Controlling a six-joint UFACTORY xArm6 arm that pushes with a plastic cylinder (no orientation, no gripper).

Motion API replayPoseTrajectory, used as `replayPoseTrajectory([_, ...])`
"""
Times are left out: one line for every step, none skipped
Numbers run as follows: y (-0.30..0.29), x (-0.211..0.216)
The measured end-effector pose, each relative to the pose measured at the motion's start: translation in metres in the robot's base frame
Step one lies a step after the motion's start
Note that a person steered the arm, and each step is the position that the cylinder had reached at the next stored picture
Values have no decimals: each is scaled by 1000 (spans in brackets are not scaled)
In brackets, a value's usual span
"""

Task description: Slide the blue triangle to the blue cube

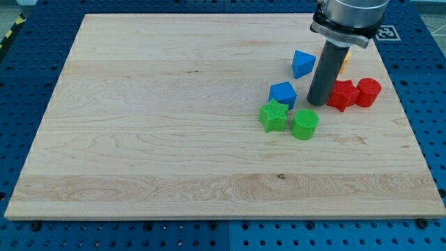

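Blue triangle [302,63] lies on the desk [174,125] toward the view's top right, just left of the rod and up from my tip [318,104]. Blue cube [283,93] sits below the triangle, near but apart, just left of my tip. No pincer on this arm, so nothing to report as apart or together. Green star [273,116] and green cylinder [304,123] sit just below the cube. Two red blocks [354,93] lie right of my tip, the nearer one just beside it. A yellow block [344,63] shows partly behind the rod.
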State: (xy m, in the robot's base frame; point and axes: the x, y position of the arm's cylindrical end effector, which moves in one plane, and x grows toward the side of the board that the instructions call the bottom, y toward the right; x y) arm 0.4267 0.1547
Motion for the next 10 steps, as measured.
replayPoseTrajectory([16, -12])
replayPoseTrajectory([27, -16])
replayPoseTrajectory([30, -19])
replayPoseTrajectory([19, -20])
replayPoseTrajectory([-4, -38])
replayPoseTrajectory([-13, -66])
replayPoseTrajectory([-15, -89])
replayPoseTrajectory([-5, -92])
replayPoseTrajectory([9, -109])
replayPoseTrajectory([7, -133])
